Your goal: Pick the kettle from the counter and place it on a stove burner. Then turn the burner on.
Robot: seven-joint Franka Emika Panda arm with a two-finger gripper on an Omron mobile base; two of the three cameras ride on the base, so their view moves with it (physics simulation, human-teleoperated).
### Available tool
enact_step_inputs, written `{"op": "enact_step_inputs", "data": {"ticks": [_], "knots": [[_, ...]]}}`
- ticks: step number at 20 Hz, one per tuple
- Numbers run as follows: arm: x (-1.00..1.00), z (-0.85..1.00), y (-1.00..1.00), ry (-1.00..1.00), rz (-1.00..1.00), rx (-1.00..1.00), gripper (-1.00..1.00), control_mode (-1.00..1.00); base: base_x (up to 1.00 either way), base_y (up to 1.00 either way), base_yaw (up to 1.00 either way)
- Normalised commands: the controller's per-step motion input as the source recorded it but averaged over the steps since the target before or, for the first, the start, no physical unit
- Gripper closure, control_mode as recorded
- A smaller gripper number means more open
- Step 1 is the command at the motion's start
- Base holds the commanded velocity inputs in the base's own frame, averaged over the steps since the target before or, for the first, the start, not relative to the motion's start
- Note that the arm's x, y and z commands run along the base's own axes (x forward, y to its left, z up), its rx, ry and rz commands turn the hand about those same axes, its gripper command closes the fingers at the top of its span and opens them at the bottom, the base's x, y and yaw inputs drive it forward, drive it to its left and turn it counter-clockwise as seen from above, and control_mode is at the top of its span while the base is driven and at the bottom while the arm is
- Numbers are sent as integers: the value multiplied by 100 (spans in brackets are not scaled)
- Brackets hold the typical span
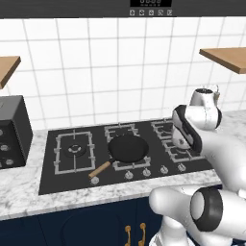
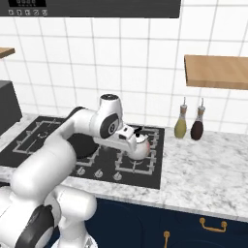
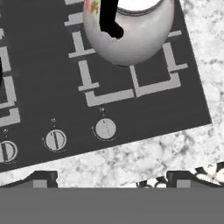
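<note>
I saw the kettle (image 3: 129,30) set on the far-right stove burner (image 3: 131,85), gripper (image 3: 111,179) released (jaws wide apart), knob (image 3: 105,129) not yet turned.

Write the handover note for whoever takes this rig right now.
Gripper: open, holding nothing, above the knob row.
Small squat silvery-white kettle with a black arched handle: standing on the small grey-grated stove burner at the cooktop's right end, off the pale veined marble counter.
Done: kettle placed.
Left: turn that burner on; which round silver knob controls it is unclear.
</note>
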Motion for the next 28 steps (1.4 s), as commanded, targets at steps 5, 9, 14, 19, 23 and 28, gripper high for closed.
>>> {"op": "enact_step_inputs", "data": {"ticks": [5,9,14,19,23,28], "knots": [[34,-82,-1,13,18,6,-100,-100,0,0,0],[32,-50,-7,0,10,6,-100,-100,0,0,0],[1,-40,-9,0,2,0,-100,-100,0,0,0],[9,-46,0,0,0,0,-100,-100,0,0,0],[0,-27,0,0,0,0,-100,-100,0,0,0],[1,-31,0,0,0,0,-100,-100,0,0,0]]}}
